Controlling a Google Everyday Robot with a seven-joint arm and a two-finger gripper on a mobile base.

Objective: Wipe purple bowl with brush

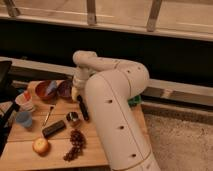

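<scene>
The gripper (77, 91) hangs at the end of the big white arm, right at the purple bowl's (63, 88) right-hand rim. Its fingers are closed, and they seem to be clamped on the brush (83, 108), though the wrist hides the exact grip. The brush's black handle slants away from the purple bowl, down toward the front of the wooden table (20, 142). A pale patch at the bowl's edge may be the bristle head.

The purple bowl itself sits at the back of the table. An orange-brown bowl (44, 90) touches it, or nearly so, on the left. In front of the purple bowl lies a thin metal utensil (48, 115), farther forward a black block (53, 128), and farther again a bunch of dark grapes (74, 145).
</scene>
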